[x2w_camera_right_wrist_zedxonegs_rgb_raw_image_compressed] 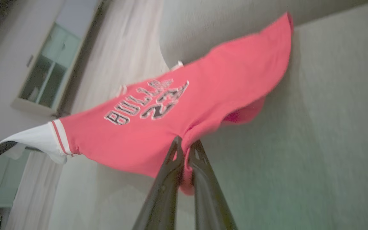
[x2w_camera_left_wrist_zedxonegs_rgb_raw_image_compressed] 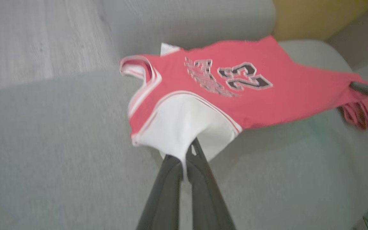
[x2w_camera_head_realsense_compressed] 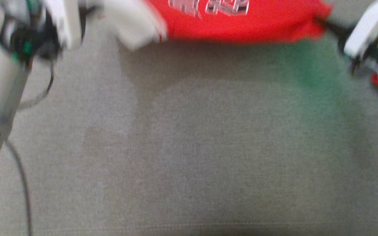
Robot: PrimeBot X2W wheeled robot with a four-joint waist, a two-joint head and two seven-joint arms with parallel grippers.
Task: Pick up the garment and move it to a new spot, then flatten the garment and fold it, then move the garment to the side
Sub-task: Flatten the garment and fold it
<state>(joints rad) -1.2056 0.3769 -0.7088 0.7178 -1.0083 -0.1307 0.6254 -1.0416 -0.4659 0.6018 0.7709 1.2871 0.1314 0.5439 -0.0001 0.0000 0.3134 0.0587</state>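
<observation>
I hold the red garment (x2w_camera_left_wrist_zedxonegs_rgb_raw_image_compressed: 235,92) stretched over the grey sofa (x2w_camera_head_realsense_compressed: 189,147), left hand (x2w_camera_left_wrist_zedxonegs_rgb_raw_image_compressed: 186,156) clamped on its white edge, right hand (x2w_camera_right_wrist_zedxonegs_rgb_raw_image_compressed: 185,148) on red cloth; flattening, folding and setting aside look undone.

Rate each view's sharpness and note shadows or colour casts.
Head view: heavily motion-blurred; jersey casts a soft shadow on the grey cushion, green tint at right. Left wrist view: slightly soft, number readable. Right wrist view: dim, lettering legible.
</observation>
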